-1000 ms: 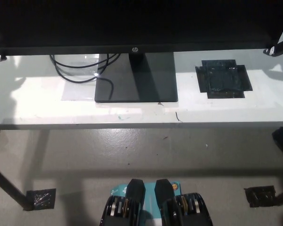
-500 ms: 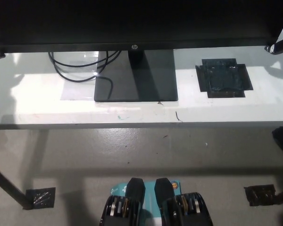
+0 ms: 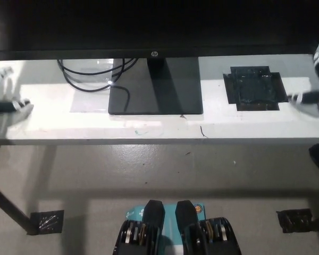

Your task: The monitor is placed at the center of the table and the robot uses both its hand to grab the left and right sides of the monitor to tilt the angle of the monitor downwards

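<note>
We find the monitor [image 3: 154, 26] standing at the middle of the desk [image 3: 159, 130], its dark screen filling the top of the view and its stand base [image 3: 155, 87] planted flat directly beneath the screen. Black cables [image 3: 90, 77] loop on the desk just left of the base; a dark taped patch [image 3: 254, 87] lies to the right of the base.

The left robot hand [image 3: 4, 103] sits blurred at the far left edge, below the monitor's lower left corner and apart from it, holding nothing; we cannot tell how far its fingers are spread. The right robot hand [image 3: 313, 93] shows at the far right edge, below the monitor's lower right corner, also blurred and clear of the screen; its spread is likewise not determinable.

In our judgement neither side of the monitor is gripped at this moment, so the tilt itself is not in hand. A next move would call for both robot hands to draw back from the monitor without shifting the base.
</note>
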### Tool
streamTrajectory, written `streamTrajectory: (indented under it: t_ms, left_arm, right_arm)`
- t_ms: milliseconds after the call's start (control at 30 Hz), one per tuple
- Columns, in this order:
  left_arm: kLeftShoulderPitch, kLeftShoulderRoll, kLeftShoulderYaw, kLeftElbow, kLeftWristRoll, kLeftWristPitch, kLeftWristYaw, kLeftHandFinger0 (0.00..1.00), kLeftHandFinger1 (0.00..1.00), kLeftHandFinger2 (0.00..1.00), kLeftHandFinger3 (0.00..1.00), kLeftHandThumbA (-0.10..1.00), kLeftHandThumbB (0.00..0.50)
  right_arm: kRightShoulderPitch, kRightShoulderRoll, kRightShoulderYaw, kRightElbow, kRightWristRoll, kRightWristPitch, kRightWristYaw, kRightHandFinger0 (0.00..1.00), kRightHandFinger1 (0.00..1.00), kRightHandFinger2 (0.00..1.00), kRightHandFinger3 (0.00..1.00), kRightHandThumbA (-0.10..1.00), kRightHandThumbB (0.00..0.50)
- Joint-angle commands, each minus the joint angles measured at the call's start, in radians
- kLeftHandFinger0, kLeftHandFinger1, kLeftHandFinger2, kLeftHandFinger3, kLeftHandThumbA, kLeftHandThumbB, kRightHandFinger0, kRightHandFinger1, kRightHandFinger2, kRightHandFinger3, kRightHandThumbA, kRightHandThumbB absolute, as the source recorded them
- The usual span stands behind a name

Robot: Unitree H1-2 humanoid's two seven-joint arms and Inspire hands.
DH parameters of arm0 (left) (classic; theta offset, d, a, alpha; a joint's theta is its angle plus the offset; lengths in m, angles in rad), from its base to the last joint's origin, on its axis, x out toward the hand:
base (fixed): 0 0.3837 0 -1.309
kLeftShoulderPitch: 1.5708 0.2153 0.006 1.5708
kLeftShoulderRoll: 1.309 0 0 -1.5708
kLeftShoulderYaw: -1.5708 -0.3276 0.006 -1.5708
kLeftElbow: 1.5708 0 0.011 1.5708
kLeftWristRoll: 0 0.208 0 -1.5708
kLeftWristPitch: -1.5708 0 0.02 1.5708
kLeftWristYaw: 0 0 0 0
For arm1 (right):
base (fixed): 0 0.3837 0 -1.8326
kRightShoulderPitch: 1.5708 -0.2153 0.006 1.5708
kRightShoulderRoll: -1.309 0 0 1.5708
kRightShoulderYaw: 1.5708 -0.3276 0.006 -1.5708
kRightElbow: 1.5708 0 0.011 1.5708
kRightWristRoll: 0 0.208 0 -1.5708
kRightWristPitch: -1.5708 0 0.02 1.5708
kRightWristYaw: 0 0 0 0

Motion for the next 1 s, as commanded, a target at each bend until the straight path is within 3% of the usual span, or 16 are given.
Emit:
streamTrajectory:
  t_ms: [0, 33, 100, 167, 300, 333, 433, 533, 600, 633, 733, 767, 933, 967]
  left_arm:
    - [0.416, 0.151, 0.425, -0.855, -0.669, 0.089, -0.205, 1.00, 1.00, 1.00, 1.00, 0.90, 0.290]
    - [0.450, 0.153, 0.443, -0.883, -0.689, 0.085, -0.206, 1.00, 1.00, 1.00, 1.00, 0.90, 0.288]
    - [0.548, 0.152, 0.497, -0.965, -0.743, 0.113, -0.218, 1.00, 1.00, 1.00, 1.00, 0.97, 0.345]
    - [0.629, 0.154, 0.533, -1.028, -0.794, 0.113, -0.224, 1.00, 1.00, 1.00, 1.00, 1.00, 0.363]
    - [0.773, 0.173, 0.591, -1.182, -0.817, 0.118, -0.222, 1.00, 1.00, 1.00, 1.00, 1.00, 0.366]
    - [0.814, 0.172, 0.599, -1.236, -0.858, 0.085, -0.205, 1.00, 1.00, 1.00, 1.00, 1.00, 0.376]
    - [0.859, 0.151, 0.573, -1.316, -0.905, -0.043, -0.153, 1.00, 1.00, 1.00, 1.00, 1.00, 0.389]
    - [0.878, 0.088, 0.519, -1.418, -0.907, -0.087, -0.100, 1.00, 1.00, 1.00, 1.00, 1.00, 0.407]
    - [0.867, 0.024, 0.449, -1.468, -0.848, -0.118, -0.072, 1.00, 1.00, 1.00, 1.00, 1.00, 0.437]
    - [0.848, -0.025, 0.404, -1.466, -0.819, -0.161, -0.057, 1.00, 1.00, 1.00, 1.00, 1.00, 0.420]
    - [0.851, -0.031, 0.413, -1.472, -0.823, -0.154, -0.067, 1.00, 1.00, 1.00, 1.00, 1.00, 0.419]
    - [0.815, -0.162, 0.318, -1.318, -0.774, -0.255, -0.070, 1.00, 1.00, 1.00, 1.00, 1.00, 0.399]
    - [0.815, -0.227, 0.328, -1.239, -0.712, -0.279, -0.072, 1.00, 1.00, 1.00, 1.00, 1.00, 0.406]
    - [0.786, -0.274, 0.315, -1.073, -0.618, -0.293, -0.004, 1.00, 1.00, 1.00, 1.00, 1.00, 0.383]
  right_arm:
    - [0.339, -0.191, -0.238, -0.853, 0.389, -0.072, 0.162, 1.00, 1.00, 1.00, 1.00, 0.92, 0.500]
    - [0.362, -0.192, -0.251, -0.882, 0.403, -0.066, 0.162, 1.00, 1.00, 1.00, 1.00, 0.91, 0.500]
    - [0.435, -0.201, -0.282, -0.962, 0.444, -0.078, 0.160, 1.00, 1.00, 1.00, 1.00, 0.90, 0.500]
    - [0.489, -0.208, -0.303, -1.006, 0.486, -0.120, 0.159, 1.00, 1.00, 1.00, 1.00, 0.88, 0.500]
    - [0.587, -0.202, -0.344, -1.117, 0.540, -0.149, 0.141, 1.00, 1.00, 1.00, 1.00, 0.92, 0.497]
    - [0.621, -0.191, -0.350, -1.173, 0.529, -0.159, 0.118, 1.00, 1.00, 1.00, 1.00, 0.98, 0.488]
    - [0.672, -0.126, -0.330, -1.308, 0.509, -0.184, 0.067, 1.00, 1.00, 1.00, 1.00, 1.00, 0.500]
    - [0.694, -0.018, -0.265, -1.385, 0.406, -0.204, 0.027, 1.00, 1.00, 1.00, 1.00, 1.00, 0.500]
    - [0.701, 0.063, -0.200, -1.362, 0.316, -0.291, 0.009, 1.00, 1.00, 1.00, 1.00, 0.99, 0.497]
    - [0.696, 0.111, -0.157, -1.332, 0.271, -0.321, -0.005, 1.00, 1.00, 1.00, 1.00, 0.96, 0.481]
    - [0.699, 0.119, -0.166, -1.335, 0.273, -0.321, 0.007, 1.00, 1.00, 1.00, 1.00, 0.96, 0.483]
    - [0.704, 0.238, -0.073, -1.207, 0.223, -0.321, -0.074, 1.00, 1.00, 1.00, 1.00, 1.00, 0.426]
    - [0.697, 0.286, -0.054, -1.128, 0.211, -0.321, -0.101, 1.00, 1.00, 1.00, 1.00, 1.00, 0.409]
    - [0.651, 0.321, -0.048, -0.942, 0.161, -0.321, -0.172, 1.00, 1.00, 1.00, 1.00, 1.00, 0.401]
